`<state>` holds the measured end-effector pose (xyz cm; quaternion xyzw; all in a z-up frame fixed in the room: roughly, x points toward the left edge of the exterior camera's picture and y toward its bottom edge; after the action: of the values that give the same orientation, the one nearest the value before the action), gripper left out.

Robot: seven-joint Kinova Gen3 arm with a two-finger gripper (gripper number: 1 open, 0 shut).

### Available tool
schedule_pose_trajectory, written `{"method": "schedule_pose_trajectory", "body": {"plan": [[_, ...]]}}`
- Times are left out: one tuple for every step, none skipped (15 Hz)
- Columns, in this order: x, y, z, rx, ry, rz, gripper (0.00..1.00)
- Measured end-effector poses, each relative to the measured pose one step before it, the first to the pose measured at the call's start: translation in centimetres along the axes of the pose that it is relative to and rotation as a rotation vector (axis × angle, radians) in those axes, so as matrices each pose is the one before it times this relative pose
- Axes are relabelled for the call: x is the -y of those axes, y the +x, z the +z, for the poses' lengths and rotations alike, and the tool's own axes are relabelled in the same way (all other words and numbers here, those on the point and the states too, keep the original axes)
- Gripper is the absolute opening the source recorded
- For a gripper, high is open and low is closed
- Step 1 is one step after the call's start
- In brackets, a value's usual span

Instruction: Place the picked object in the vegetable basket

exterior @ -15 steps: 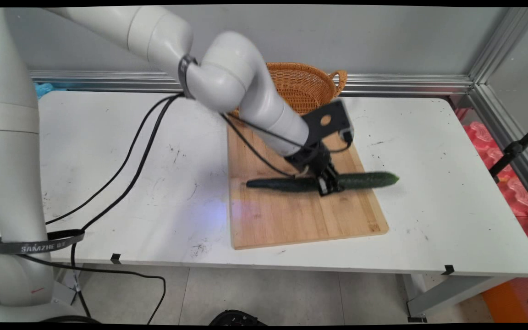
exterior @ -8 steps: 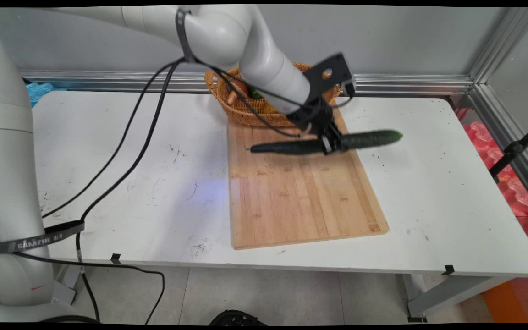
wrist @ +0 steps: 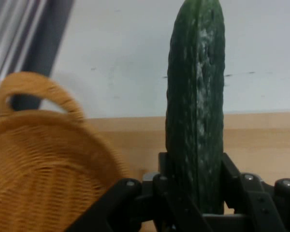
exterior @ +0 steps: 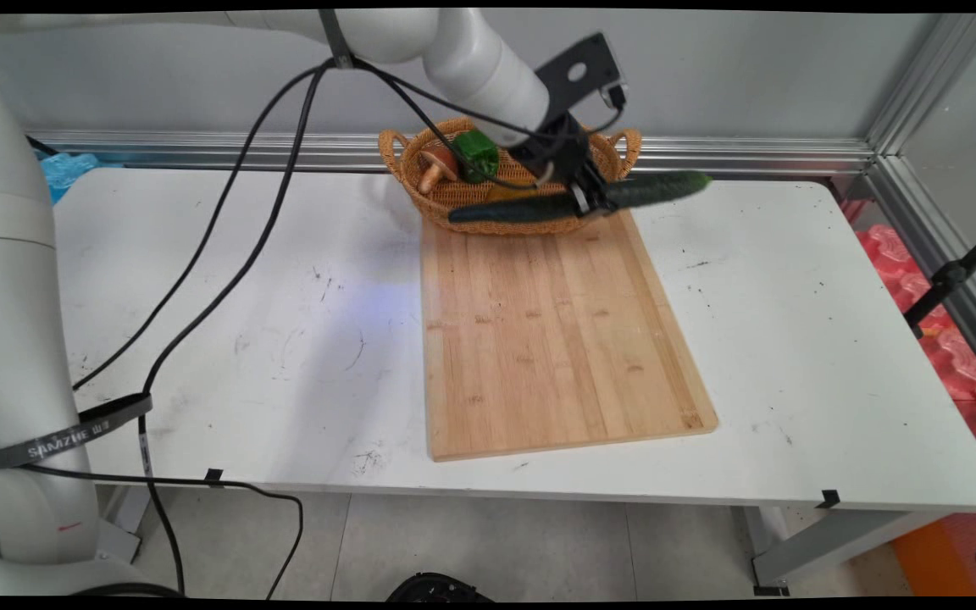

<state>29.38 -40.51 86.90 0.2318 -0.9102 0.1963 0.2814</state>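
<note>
A white table (exterior: 793,356) stretches before a grey wall, with a long wooden cutting board (exterior: 547,339) lying flat near its middle, its far end reaching almost to a wicker basket (exterior: 420,182) that stands at the table's back edge. The basket has a looped handle at each side and holds a green pepper (exterior: 477,154) and what looks like a brown mushroom (exterior: 433,174); other contents are too hidden to name.

Above the board's far end and in front of the basket, the white arm reaches down from the upper left, black cables (exterior: 225,254) trailing from it to the floor. Its black gripper (exterior: 587,202) carries a dark green cucumber (exterior: 522,207) in the air, clear of both board and table. The cucumber hangs roughly level, tilted a little so that its right end sits higher, and crosses in front of the basket's near wall, its right end jutting out past the basket's right handle.

In the hand view, the gripper (wrist: 195,191) shows its two fingers (wrist: 232,174) pressed against opposite sides of the cucumber (wrist: 195,106), the jaws closed narrowly upon it, the long green body rising straight out between them. The grip falls right of the cucumber's middle, leaving the longer part to the left in the main view. The basket (wrist: 43,164) sits just beside the gripper, with the board (wrist: 261,140) and table (wrist: 125,63) beneath.
</note>
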Motion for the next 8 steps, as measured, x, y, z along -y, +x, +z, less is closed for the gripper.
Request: {"method": "schedule_pose_trajectory", "body": {"plan": [[1.135,-0.358,0.039,0.00151,0.01516,-0.00056,0.00],[1.101,-0.410,0.104,0.00092,0.01393,0.00139,0.00],[0.872,-0.316,0.149,0.00018,0.01025,0.00150,0.00],[1.095,-0.406,0.288,-0.00035,0.01232,0.00341,0.00],[0.769,-0.269,0.253,-0.00109,0.00876,0.00172,0.00],[0.728,-0.220,0.280,-0.00226,0.00845,0.00182,0.00],[0.819,-0.196,0.346,-0.00365,0.01010,0.00181,0.00],[0.779,-0.134,0.387,-0.00454,0.00974,0.00117,0.00]]}}
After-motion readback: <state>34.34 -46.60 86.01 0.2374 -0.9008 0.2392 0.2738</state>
